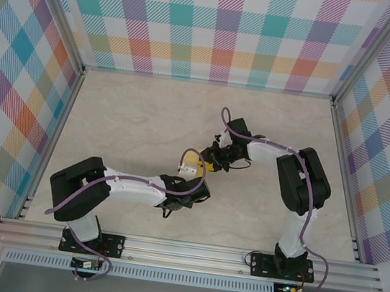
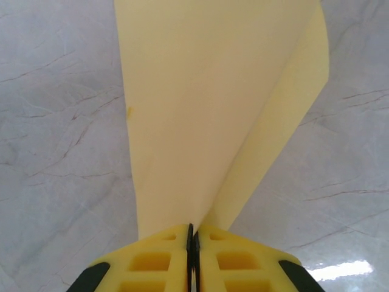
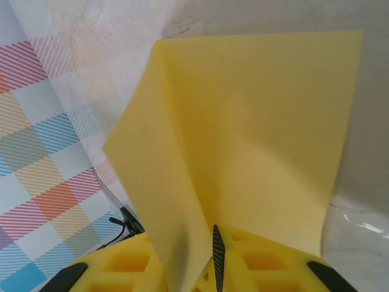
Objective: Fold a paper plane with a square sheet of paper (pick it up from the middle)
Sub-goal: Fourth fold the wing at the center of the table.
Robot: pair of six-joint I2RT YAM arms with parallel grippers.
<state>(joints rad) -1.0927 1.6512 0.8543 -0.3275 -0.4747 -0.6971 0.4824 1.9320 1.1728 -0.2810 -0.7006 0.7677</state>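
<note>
**Desk:** What is the left arm doing?

**Me:** I'm watching the left gripper [image 2: 192, 234] hanging over the middle of the table [image 1: 126, 122]. Its fingers [image 2: 152, 261] are pressing flat together, clamping an edge of the square sheet of paper [image 2: 206, 109]. The sheet is fanning out from that pinch, with the table's marble top showing behind it.

**Desk:** So where is the paper sitting?

**Me:** It's bending over the table's middle, caught between both arms. One side is curling into a soft fold.

**Desk:** And the right arm?

**Me:** The right gripper [image 3: 216, 240] is reaching in just right of the table's middle. The sheet is running down against its fingers, and a thin dark slit is showing between them. I can't tell whether it is gripping or letting go.
</note>
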